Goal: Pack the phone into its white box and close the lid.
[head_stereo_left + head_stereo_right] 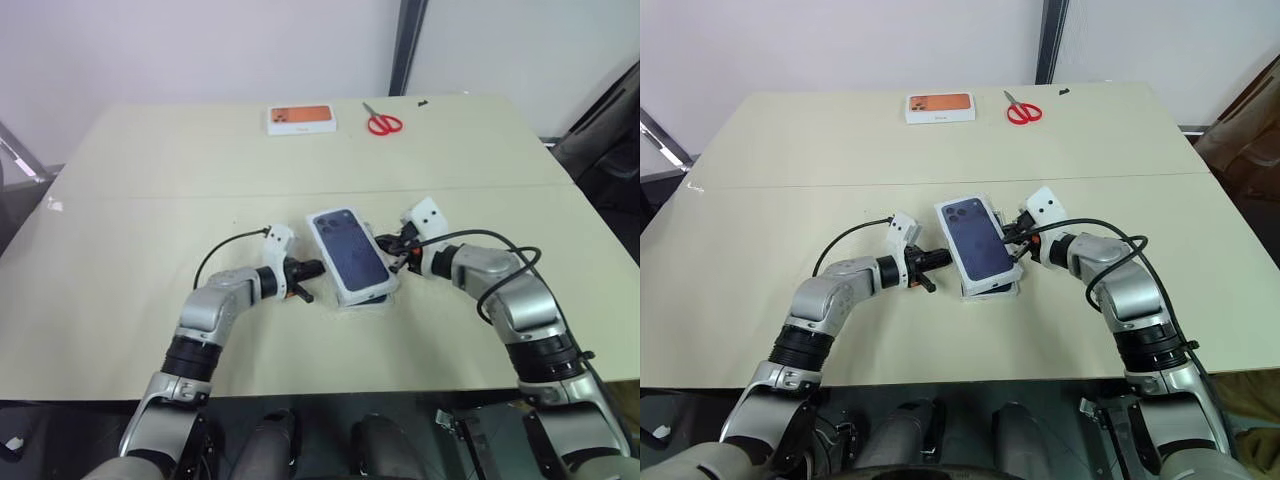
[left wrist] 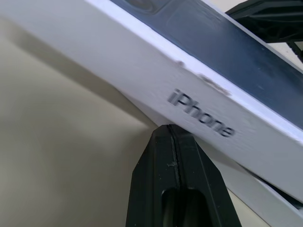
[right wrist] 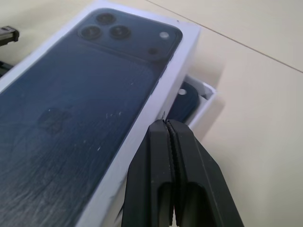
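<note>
Near table centre, lid [image 1: 348,255] askew over white box [image 3: 204,100], phone [image 3: 185,103] inside; left gripper [image 1: 316,267] and right gripper [image 1: 392,250] closed empty against long edges; light stiff slick cardboard, best pressed square from both sides.

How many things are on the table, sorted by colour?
White: 2, the lid and the white box under it
Dark blue: 1, the phone inside the box
Orange-topped: 1, a small box
Red: 1, scissors
Total: 5
</note>
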Tool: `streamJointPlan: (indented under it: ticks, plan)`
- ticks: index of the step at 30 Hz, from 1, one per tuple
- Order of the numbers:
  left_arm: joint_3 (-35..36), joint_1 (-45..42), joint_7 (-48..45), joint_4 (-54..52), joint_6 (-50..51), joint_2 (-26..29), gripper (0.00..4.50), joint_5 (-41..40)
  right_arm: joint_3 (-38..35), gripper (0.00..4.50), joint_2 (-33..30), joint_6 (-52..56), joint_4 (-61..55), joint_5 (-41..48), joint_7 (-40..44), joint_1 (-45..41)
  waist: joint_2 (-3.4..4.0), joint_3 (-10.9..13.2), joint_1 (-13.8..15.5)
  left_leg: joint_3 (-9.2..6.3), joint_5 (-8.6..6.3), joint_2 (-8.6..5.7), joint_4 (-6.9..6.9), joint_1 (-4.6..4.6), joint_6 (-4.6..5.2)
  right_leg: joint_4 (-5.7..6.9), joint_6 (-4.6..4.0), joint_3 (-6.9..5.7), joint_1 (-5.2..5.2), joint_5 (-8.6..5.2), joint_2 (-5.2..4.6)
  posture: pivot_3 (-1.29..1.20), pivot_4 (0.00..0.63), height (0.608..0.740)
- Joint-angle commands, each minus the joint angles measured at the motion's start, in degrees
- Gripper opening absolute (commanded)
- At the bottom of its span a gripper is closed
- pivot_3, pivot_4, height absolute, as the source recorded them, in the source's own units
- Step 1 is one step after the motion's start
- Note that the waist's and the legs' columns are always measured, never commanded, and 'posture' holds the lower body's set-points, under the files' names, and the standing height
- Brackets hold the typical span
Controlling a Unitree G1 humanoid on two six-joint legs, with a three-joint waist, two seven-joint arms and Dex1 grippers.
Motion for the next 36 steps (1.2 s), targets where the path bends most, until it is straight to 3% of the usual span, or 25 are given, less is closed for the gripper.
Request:
streamJointPlan:
  ticks: [1, 26, 36]
  plan:
    - [-0.1, -1.1, -0.9, -3.4, 0.3, 0.0, 0.0, -1.1, -1.6, 0.09, -1.1, -0.5, -2.4, 0.1, 0.8, 0.5, 0.0, 0.0, 0.1, 0.0, 0.0, 0.0, 0.0, 0.0, 0.0, 0.0, 0.0, 0.0, 0.0, 0.0, 0.0, 0.0, 0.15, 0.734]
    - [1.2, -0.1, -0.5, -4.2, 2.1, 1.7, 0.0, -1.0, -3.0, 0.09, -4.2, 2.0, -9.3, 0.6, 1.8, 6.6, -0.01, 0.0, 0.1, 0.0, 0.0, 0.0, 0.02, 0.0, 0.0, 0.0, 0.0, 0.0, 0.01, 0.0, -0.01, 0.0, 0.15, 0.734]
    - [1.9, 0.4, 0.2, -4.9, 1.6, 2.5, 0.0, -1.4, -3.0, 0.09, -4.9, -2.4, -4.4, -2.7, 0.8, 3.8, -0.01, 0.0, 0.0, 0.0, 0.0, 0.0, 0.01, 0.0, -0.01, 0.0, 0.0, 0.0, 0.01, 0.0, 0.0, 0.0, 0.15, 0.734]
